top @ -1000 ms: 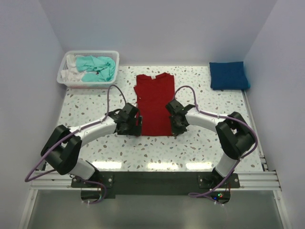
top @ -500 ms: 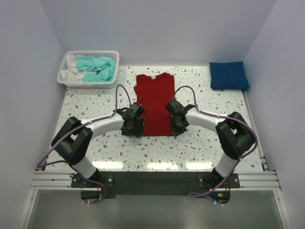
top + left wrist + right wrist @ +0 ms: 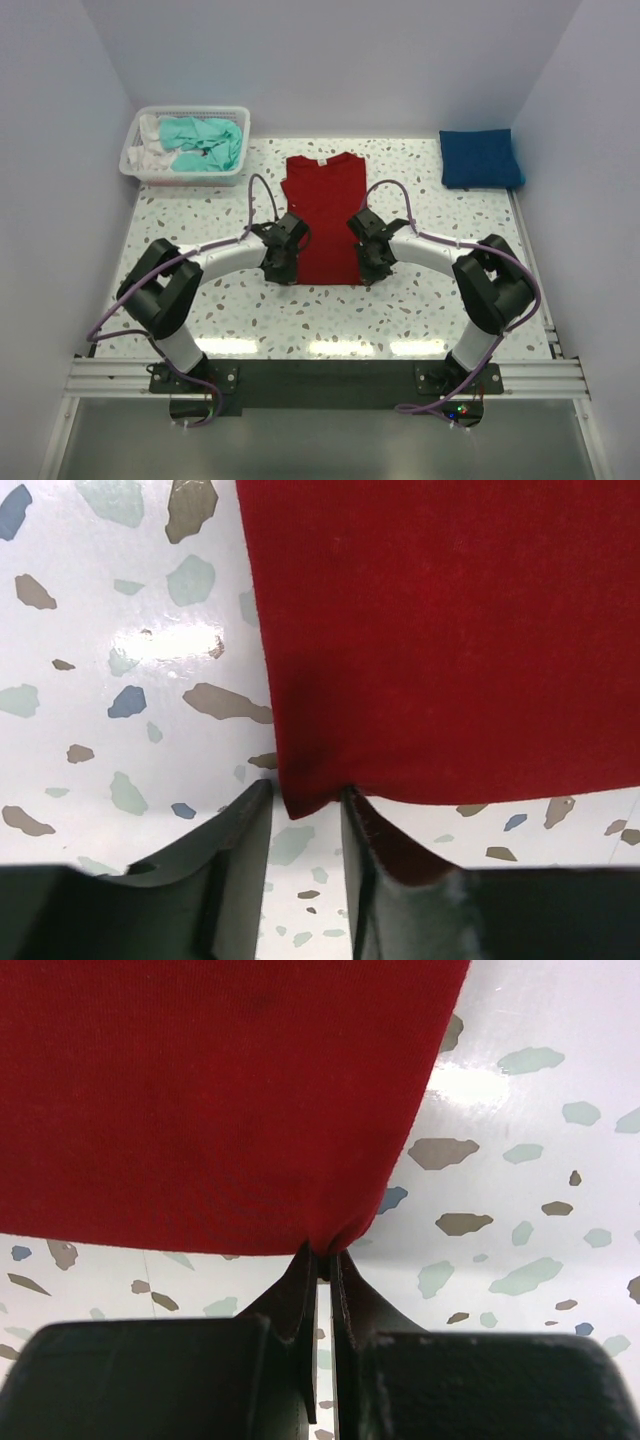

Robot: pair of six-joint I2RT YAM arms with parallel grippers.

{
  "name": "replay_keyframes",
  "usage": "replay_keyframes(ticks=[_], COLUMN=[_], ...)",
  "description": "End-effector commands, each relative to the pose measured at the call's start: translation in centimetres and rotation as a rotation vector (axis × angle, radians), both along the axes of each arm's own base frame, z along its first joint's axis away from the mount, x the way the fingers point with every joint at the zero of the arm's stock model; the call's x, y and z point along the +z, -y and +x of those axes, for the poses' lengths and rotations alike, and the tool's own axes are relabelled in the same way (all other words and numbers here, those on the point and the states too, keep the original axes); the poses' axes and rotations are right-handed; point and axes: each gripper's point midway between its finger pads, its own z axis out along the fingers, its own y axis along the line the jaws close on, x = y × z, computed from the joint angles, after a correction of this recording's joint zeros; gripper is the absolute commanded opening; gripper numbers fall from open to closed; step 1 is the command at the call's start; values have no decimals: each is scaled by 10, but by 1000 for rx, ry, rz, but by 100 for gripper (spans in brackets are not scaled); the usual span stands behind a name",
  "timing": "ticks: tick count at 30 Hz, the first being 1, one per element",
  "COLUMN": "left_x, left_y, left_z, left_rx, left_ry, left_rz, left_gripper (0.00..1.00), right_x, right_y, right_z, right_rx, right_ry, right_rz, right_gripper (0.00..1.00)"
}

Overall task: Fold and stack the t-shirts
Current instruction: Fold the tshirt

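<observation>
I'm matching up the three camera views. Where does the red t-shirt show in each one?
Top external: the red t-shirt lies flat at the table's centre, collar toward the far edge.
Left wrist: it fills the upper right, with a hem corner at bottom centre.
Right wrist: it fills the upper left, with a hem corner at lower centre.
Shared landmark: the speckled tabletop bordering the shirt's hem in all three views.

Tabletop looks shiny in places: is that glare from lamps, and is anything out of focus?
Top external view: pale glare strips along the near edge of the table. Left wrist view: a white glare patch beside the red t-shirt; the left gripper's fingers look slightly soft. Right wrist view: another glare patch; the cloth's weave is sharp.
</observation>
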Motion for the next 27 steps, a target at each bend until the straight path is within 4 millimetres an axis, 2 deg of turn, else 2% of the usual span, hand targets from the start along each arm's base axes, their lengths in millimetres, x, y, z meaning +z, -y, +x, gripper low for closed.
replay_keyframes(ticks=[1,2,4,5,6,13,16,17,20,22,23,24,25,26,27], left_x=[-27,-29,-29,-29,-30,-21,-19,-15,-9,-8,-2,1,-1,6,8], left_y=[-7,-7,-7,-7,-8,-8,-12,-12,-17,-25,-25,-30,-35,-34,-33], left_z=[-21,-21,-23,-23,-25,-37,-53,-59,-95,-137,-151,-170,-199,-213,-229], left_rx=[12,13,12,13,15,4,-15,-28,-90,-142,-160,-131,-178,-180,-129], left_ry=[-100,-105,-111,-113,-118,-122,-140,-136,-165,-221,-218,-246,-282,-284,-314], left_rz=[44,44,44,46,47,45,68,65,114,165,149,157,171,129,106], left_gripper=[34,24,15,5,1,0,0,0,0,0,0,0,0,0,0], right_x=[-22,-23,-22,-21,-20,-9,-4,-5,-1,4,5,8,12,20,24], right_y=[13,14,13,12,11,9,2,3,0,-5,-1,0,0,4,6], right_z=[-12,-13,-13,-13,-14,-25,-44,-59,-102,-129,-155,-167,-181,-200,-209], right_rx=[24,26,30,32,35,73,117,146,208,232,275,297,302,347,353], right_ry=[-40,-44,-44,-42,-42,-52,-103,-138,-204,-260,-318,-341,-366,-376,-386], right_rz=[-67,-67,-64,-57,-57,-38,-3,-14,-7,33,16,14,15,8,12], right_gripper=[0,0,0,0,0,0,0,0,0,0,0,0,0,0,0])
